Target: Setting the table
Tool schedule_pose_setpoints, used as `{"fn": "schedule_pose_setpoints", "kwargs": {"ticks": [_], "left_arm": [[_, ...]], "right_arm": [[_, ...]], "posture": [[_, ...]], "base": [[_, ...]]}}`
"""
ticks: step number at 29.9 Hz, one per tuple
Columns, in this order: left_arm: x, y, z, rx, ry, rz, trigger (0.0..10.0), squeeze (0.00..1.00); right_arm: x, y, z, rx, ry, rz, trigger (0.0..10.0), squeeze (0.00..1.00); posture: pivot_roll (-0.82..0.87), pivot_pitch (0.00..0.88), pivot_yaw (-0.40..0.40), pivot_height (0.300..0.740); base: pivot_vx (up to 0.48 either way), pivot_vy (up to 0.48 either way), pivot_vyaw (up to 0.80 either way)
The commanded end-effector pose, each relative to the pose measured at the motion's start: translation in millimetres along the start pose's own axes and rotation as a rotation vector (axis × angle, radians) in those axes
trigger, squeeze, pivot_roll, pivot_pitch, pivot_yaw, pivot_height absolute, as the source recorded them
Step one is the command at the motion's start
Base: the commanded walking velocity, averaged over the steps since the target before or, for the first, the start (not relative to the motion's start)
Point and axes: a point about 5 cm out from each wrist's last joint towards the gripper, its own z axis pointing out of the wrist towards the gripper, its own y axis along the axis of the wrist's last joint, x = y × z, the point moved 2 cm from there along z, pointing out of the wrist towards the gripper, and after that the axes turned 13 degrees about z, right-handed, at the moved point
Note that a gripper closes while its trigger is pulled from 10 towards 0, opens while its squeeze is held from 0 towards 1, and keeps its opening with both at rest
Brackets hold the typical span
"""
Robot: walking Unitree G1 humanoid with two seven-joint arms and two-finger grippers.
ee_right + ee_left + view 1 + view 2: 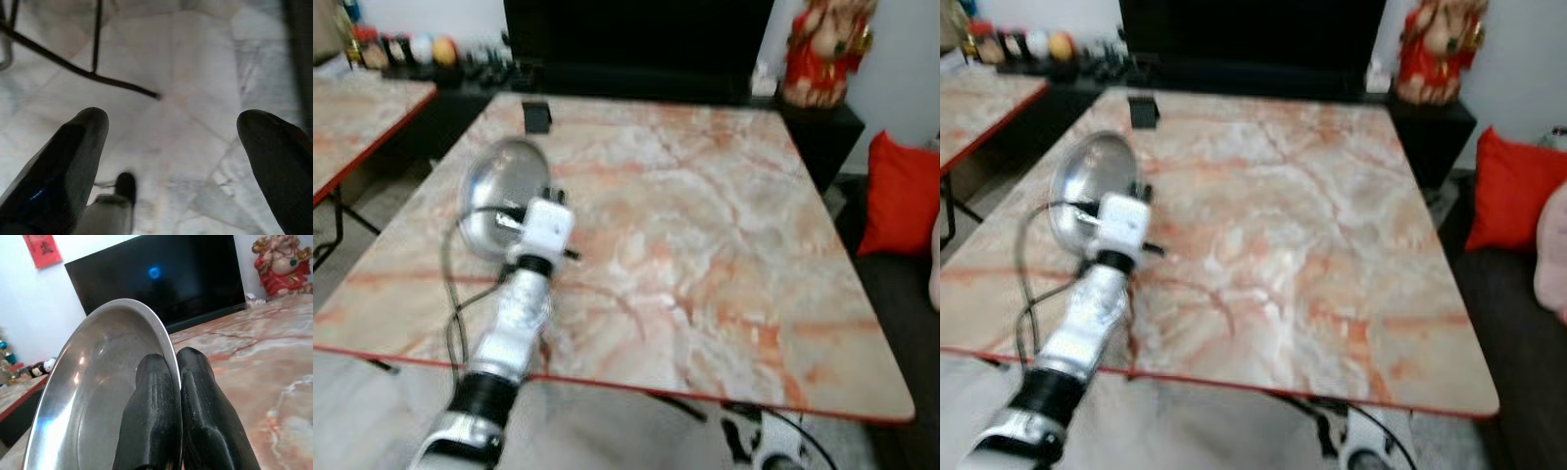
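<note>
Over table (705,245), left pincer (177,377) clamping bowl (98,382) rim

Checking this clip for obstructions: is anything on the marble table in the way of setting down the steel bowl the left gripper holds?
Nothing visible. The left gripper pinches the steel bowl by its rim above the marble table; the small black object sits at the far edge.

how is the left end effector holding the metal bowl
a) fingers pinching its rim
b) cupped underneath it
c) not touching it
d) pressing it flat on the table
a: in the left wrist view the left end effector has one finger inside and one outside the metal bowl, shut on its rim, tilted above the marble table.
</note>
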Motion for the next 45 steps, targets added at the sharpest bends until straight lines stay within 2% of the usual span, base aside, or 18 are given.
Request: {"fn": "schedule_pose_setpoints", "kwargs": {"ticks": [1,35,45], "left_arm": [[9.4,0.6,3.4,-0.003,0.02,0.005,10.0,0.0],[10.3,-2.1,1.2,0.0,0.006,0.026,10.0,0.0],[10.8,-0.5,3.4,-0.004,0.011,0.025,10.0,0.0]], "right_arm": [[3.8,-3.3,-0.1,0.011,0.006,0.008,10.0,0.0],[3.8,-3.2,-0.1,0.014,0.015,0.001,10.0,0.0],[4.4,-3.0,0.1,0.015,0.016,0.0,10.0,0.0]], "posture": [[0.04,0.0,-0.064,0.74],[0.04,0.0,-0.071,0.74],[0.04,0.0,-0.07,0.74]], "base": [[0.0,0.0,0.0],[0.0,0.0,0.0],[0.0,-0.258,0.0]]}}
